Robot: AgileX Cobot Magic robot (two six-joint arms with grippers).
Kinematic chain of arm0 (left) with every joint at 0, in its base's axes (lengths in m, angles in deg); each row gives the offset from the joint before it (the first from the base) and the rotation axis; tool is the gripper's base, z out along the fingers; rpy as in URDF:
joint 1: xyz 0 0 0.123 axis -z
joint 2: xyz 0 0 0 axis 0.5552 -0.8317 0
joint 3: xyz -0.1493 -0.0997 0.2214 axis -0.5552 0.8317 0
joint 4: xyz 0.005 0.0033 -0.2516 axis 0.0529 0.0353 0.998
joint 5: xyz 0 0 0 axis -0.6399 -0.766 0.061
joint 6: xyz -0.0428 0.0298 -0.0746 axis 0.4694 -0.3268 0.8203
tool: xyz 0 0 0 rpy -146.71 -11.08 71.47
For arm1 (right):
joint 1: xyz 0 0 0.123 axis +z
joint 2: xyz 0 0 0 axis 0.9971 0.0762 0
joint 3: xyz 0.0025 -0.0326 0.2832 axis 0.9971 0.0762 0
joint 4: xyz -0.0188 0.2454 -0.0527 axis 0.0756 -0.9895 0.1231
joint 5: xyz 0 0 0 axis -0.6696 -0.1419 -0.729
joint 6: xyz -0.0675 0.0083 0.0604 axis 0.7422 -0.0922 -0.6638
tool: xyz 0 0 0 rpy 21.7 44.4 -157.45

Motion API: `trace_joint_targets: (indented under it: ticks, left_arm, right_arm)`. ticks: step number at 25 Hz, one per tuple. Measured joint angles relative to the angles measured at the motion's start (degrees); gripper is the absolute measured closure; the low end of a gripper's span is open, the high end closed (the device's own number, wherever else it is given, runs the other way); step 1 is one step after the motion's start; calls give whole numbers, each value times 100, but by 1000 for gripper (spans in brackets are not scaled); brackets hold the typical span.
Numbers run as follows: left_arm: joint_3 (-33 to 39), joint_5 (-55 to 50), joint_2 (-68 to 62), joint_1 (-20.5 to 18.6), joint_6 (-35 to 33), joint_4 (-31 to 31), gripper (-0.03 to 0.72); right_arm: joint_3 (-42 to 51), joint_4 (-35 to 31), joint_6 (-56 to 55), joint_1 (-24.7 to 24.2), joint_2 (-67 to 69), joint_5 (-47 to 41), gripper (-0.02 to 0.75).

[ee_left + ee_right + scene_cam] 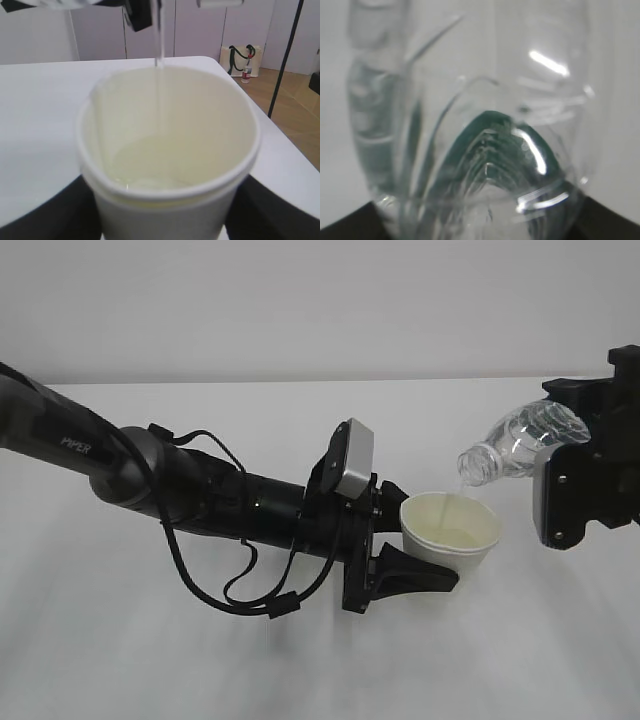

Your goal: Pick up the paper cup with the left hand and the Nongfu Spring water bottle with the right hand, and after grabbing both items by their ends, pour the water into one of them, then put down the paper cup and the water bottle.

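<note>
My left gripper [430, 535] is shut on the white paper cup [452, 532], one black finger on each side, and holds it upright above the table. The Nongfu Spring water bottle [520, 443] is tilted neck-down to the left, with its mouth just over the cup's rim. My right gripper [566, 445] is shut on its base end. A thin stream of water [461, 488] falls into the cup. In the left wrist view the cup [170, 205] fills the frame, and water [150, 167] pools at its bottom. In the right wrist view the clear ribbed bottle [470, 125] fills the frame.
The white table [200, 670] spreads under both arms. Black cables [240, 595] loop below the left arm. In the left wrist view the table's right edge [295, 165] drops to a wooden floor, with a bag [242, 57] and a black pole [285, 60] beyond.
</note>
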Motion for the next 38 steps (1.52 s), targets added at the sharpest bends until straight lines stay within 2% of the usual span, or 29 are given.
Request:
trace_joint_targets:
  ticks: [38]
  left_arm:
    - [0,-13,0,0,0,-36,216]
  right_arm:
    - [0,0,124,0,0,0,310]
